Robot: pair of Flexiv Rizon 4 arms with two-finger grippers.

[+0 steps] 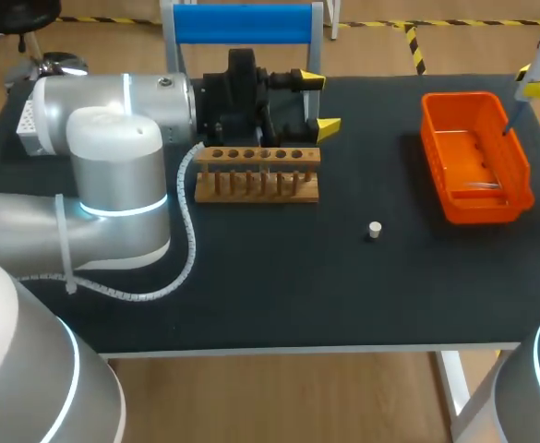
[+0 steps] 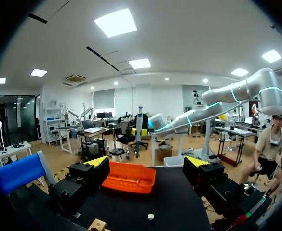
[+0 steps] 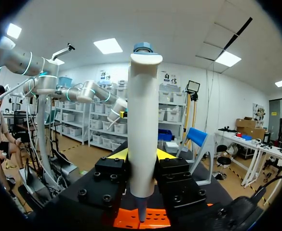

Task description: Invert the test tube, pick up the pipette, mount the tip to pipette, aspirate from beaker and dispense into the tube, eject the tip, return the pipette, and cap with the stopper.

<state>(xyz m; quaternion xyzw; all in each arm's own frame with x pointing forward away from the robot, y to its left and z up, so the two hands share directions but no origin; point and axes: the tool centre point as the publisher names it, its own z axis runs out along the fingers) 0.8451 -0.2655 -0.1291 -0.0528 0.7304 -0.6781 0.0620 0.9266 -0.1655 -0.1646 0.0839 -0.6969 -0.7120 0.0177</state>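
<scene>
Right gripper clamps the pipette above the orange bin; left gripper has fingers spread wide.

Blk table. Wooden rack nr far edge, left of ctr: upright, row of holes on top, pegs along front. Orange plastic bin nr far-right corner, by right edge. Rack & bin well apart.

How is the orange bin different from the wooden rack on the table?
The bin is bright orange; the rack is brown wood. The bin is an open box with walls; the rack has a row of holes on top. Both rest on the black table.
</scene>
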